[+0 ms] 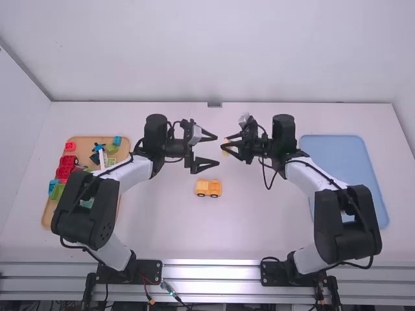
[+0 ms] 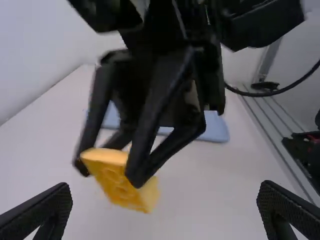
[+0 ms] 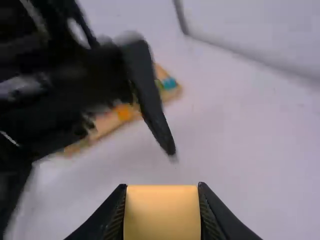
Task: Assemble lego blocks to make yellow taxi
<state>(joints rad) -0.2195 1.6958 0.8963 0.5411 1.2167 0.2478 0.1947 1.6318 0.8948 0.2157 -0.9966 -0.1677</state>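
Observation:
My left gripper [image 1: 211, 149] is open above the table left of the middle, nothing between its fingers; in the left wrist view the gripper [image 2: 164, 212] has its fingers wide apart. Facing it, my right gripper [image 1: 227, 147] is shut on a yellow block [image 1: 225, 146], held in the air. The block [image 2: 122, 182] shows its hollow side in the left wrist view. In the right wrist view the block [image 3: 162, 212] is pinched by the right gripper [image 3: 162, 210]. A yellow-orange wheeled vehicle piece [image 1: 208, 188] stands on the table below the left gripper.
At the left, a wooden tray [image 1: 47, 217] holds several red, green and blue blocks. A blue tray [image 1: 343, 162] lies at the right, partly under the right arm. The table's back edge meets a white wall.

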